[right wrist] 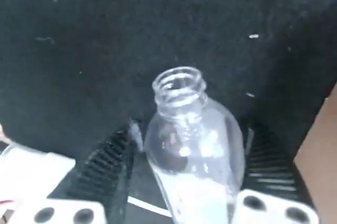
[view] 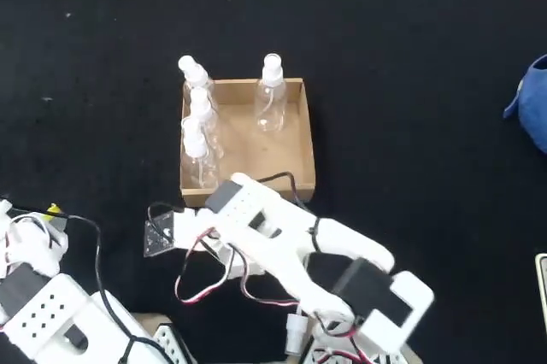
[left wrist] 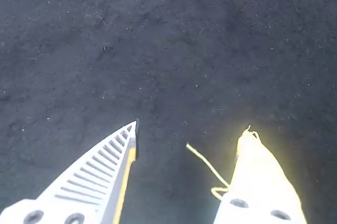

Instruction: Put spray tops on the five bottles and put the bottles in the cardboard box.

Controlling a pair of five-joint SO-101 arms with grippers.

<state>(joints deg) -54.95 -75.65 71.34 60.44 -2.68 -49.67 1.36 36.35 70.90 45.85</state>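
Just off the 7 o'clock corner of the cardboard box (view: 252, 157), the right gripper (view: 161, 236) sits low over the black table (view: 410, 56). Its arm rises from a base at the 5 o'clock edge of the high view, bends at the elbow, and stretches its forearm toward 10 o'clock, with the wrist passing along the box's near wall. In the right wrist view its two dark ribbed fingers (right wrist: 108, 163) are closing on either side of an uncapped bottle (right wrist: 192, 145), a clear one whose threaded neck is open and points away from the wrist.

Inside the box, three capped bottles (view: 201, 108) stand in a row along the 9 o'clock wall. A fourth capped bottle (view: 271, 95) stands upright at the 1 o'clock corner.

At the 7 o'clock corner of the high view the left arm (view: 43, 313) is folded back near its base. The left gripper (left wrist: 190, 129) points down at bare black cloth with its fingers spread apart and nothing between them. A yellow thread trails from one finger.

A blue object (view: 532, 108) lies at the 3 o'clock edge, well apart from the box.
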